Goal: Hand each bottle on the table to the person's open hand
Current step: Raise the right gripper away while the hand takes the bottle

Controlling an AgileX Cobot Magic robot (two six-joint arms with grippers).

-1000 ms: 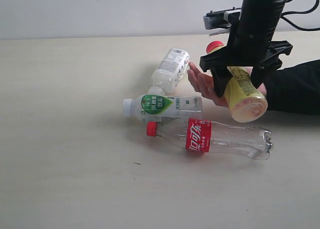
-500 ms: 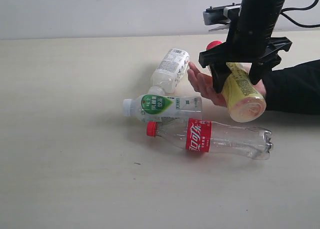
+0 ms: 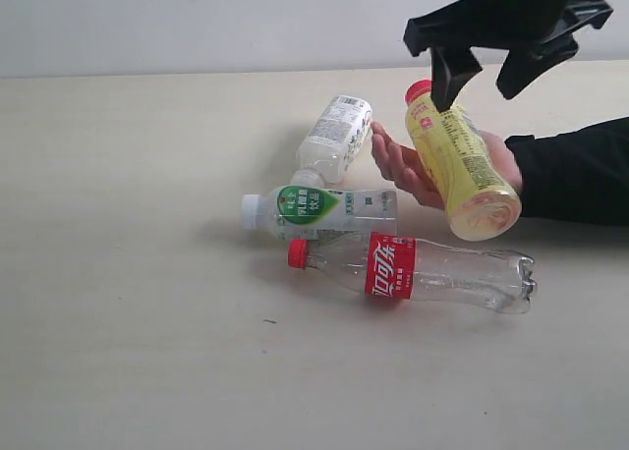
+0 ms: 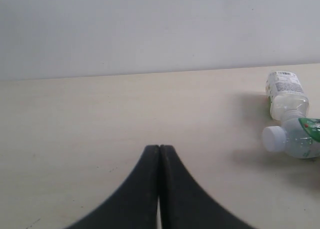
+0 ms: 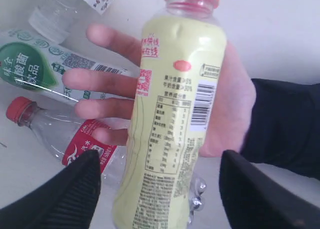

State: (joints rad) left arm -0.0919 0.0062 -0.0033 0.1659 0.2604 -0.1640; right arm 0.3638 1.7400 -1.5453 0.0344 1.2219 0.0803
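Across the person's open, palm-up hand [image 3: 401, 170] lies the yellow bottle [image 3: 460, 170], fingers spread beneath it. Just above, the right gripper [image 3: 477, 89] hangs wide open, clear of it. Near the fingertips, a cola bottle [image 3: 413, 268], a green-labelled bottle [image 3: 319, 209] and a white-labelled bottle [image 3: 334, 136] lie on the table [image 3: 128, 273]. Past them, the left gripper [image 4: 159, 159] is pressed shut, empty.

The table [image 3: 128, 273] is pale cream, faintly grained, with a few dark specks. The yellow bottle [image 3: 460, 170] has a red cap and fine dark print with a barcode. The Coca-Cola bottle [image 3: 423, 270] is clear, its cap red and its label red with white script. The green-labelled bottle [image 3: 319, 211] is whitish with a white cap; the white-labelled bottle [image 3: 336, 134] carries black print. The person's open hand [image 3: 398, 165] is light-skinned, the sleeve [image 3: 580, 170] black. The left gripper [image 4: 159, 189] and right gripper [image 3: 477, 91] are black.
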